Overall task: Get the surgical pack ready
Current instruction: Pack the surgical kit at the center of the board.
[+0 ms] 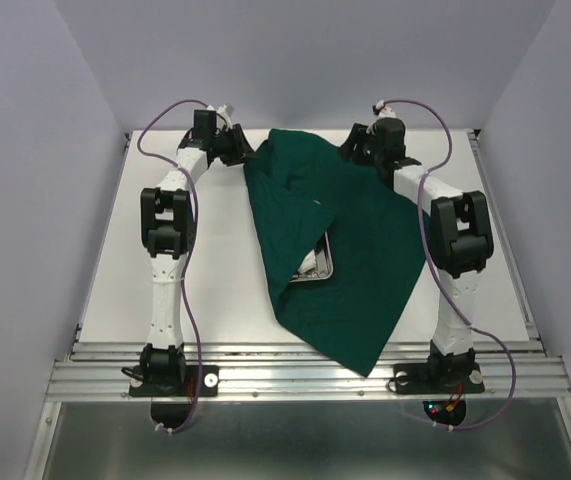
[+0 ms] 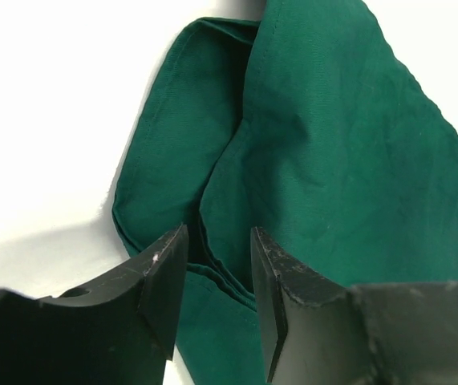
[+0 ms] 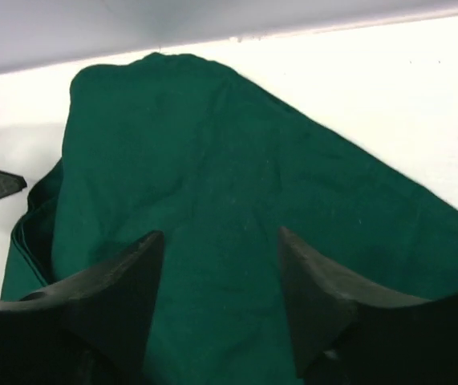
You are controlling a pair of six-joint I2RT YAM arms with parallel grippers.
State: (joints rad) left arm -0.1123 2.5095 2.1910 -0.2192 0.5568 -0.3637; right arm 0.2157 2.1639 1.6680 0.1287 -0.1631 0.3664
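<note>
At the near edge of the table (image 1: 215,270), both arms are rising from their bases and bending at raised elbows, then stretching forward and down toward the far side. The left arm (image 1: 165,260) is leaning inward to the right; the right arm (image 1: 450,260) is leaning inward to the left. Between them the dark green drape (image 1: 355,250) is lying crumpled across the table, its near corner reaching over the front rail and its far edge ending close to the back wall. Around the middle, the steel tray (image 1: 321,266) is peeking out from under a turned-over flap of the cloth; the overhead view alone is showing it, and whatever lies in it is too small to make out.

Farther back, the left gripper (image 1: 241,152) is hovering at the drape's far left corner and the right gripper (image 1: 357,150) over its far edge. From above, their jaws are too small to read. The left wrist view is showing the left gripper (image 2: 218,233) with a modest gap between its fingers (image 2: 164,281), poised over the layered, folded edge of the drape (image 2: 333,160), with no cloth pinched. The right wrist view is showing the right gripper (image 3: 220,234) with its jaws standing well apart above a smooth mound of the drape (image 3: 212,144), gripping nothing, with bare white table beyond
</note>
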